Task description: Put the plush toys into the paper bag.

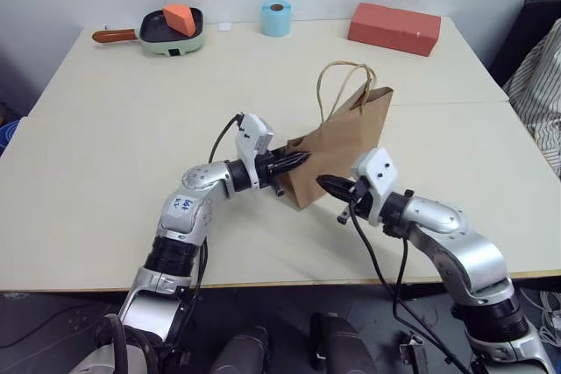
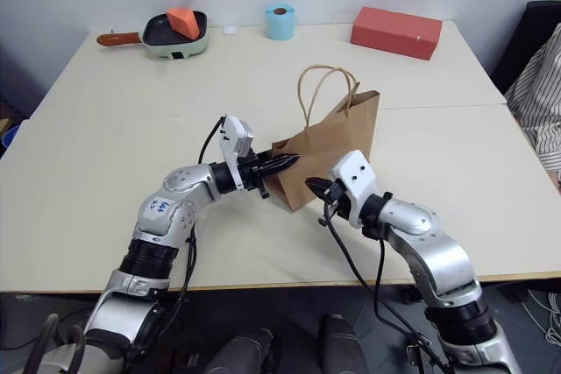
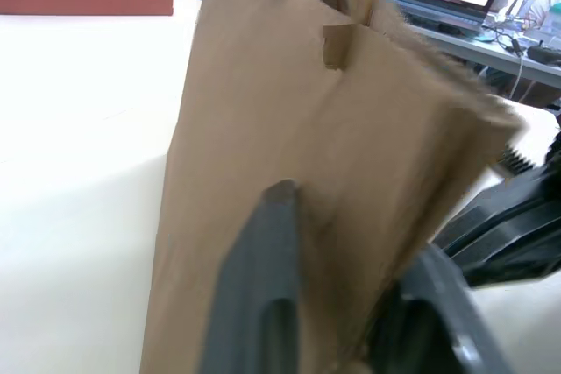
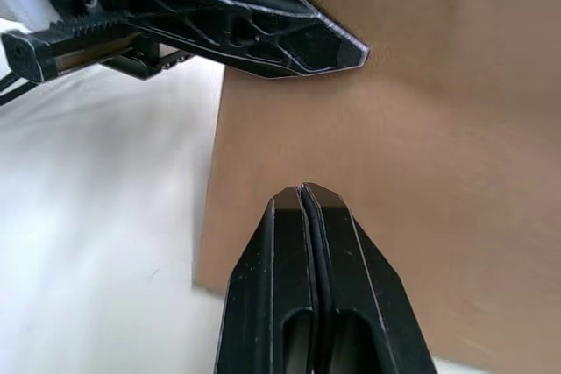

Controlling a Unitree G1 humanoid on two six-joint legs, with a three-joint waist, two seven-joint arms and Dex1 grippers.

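Note:
The brown paper bag (image 1: 346, 142) stands tilted in the middle of the table, its twine handles (image 1: 342, 85) up and its mouth toward the far right. My left gripper (image 1: 298, 160) is shut on the bag's near left edge; in the left wrist view the paper (image 3: 263, 85) runs between its fingers. My right gripper (image 1: 324, 183) is shut with nothing in it, its tip right at the bag's lower side (image 4: 438, 129), just below the left gripper. The plush toys are out of view.
At the far edge of the table (image 1: 105, 129) sit a pan (image 1: 171, 32) holding an orange wedge block (image 1: 180, 17), a blue tape roll (image 1: 275, 17) and a red-brown brick (image 1: 394, 28). A person's striped sleeve (image 1: 539, 85) is at the right.

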